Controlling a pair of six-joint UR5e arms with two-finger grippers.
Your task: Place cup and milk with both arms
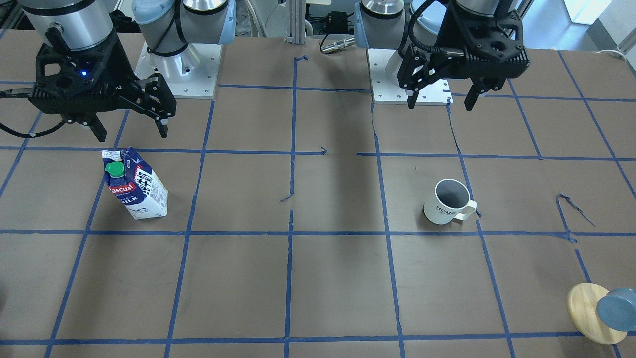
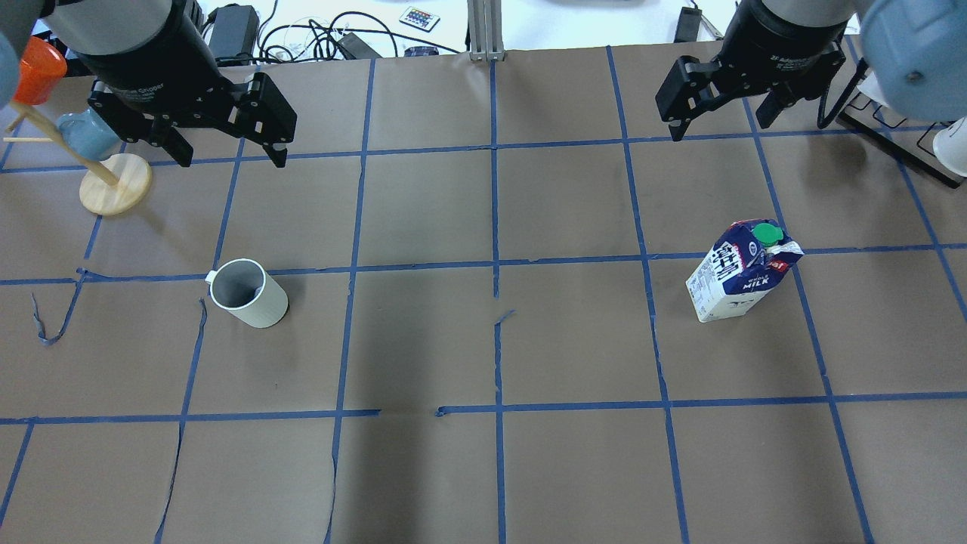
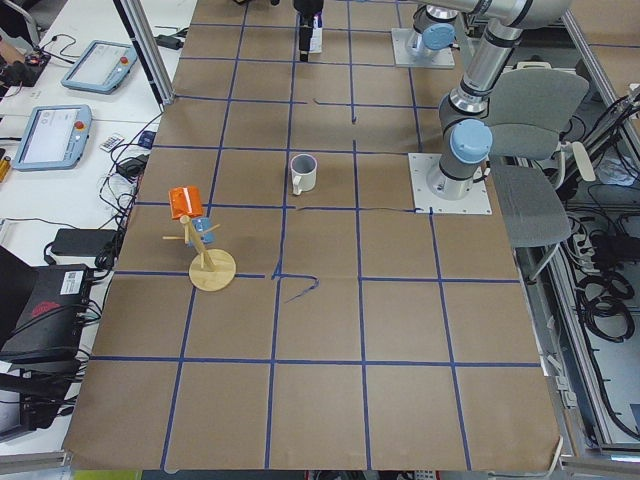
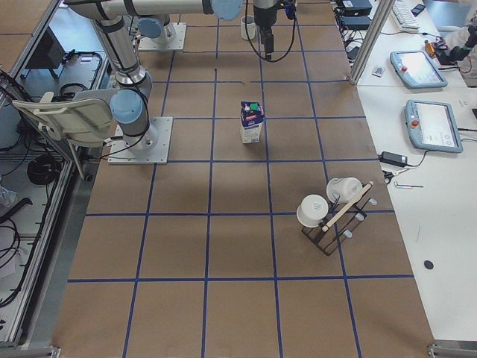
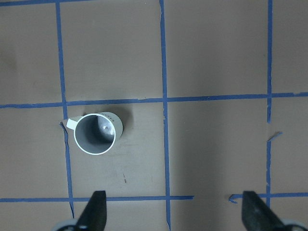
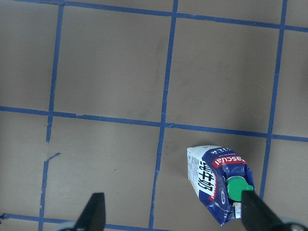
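The white cup stands upright on the brown table, on my left side, its handle toward the far left. It also shows in the front view and the left wrist view. The milk stands upright on my right side, green cap on top; it also shows in the front view and the right wrist view. My left gripper hangs open and empty above the table, beyond the cup. My right gripper hangs open and empty, beyond the milk. Both are apart from their objects.
A wooden mug tree with an orange cup and a blue-grey cup stands at the far left. A black rack with white cups stands at the far right. Blue tape lines grid the table. The arm base plates sit on the robot's side.
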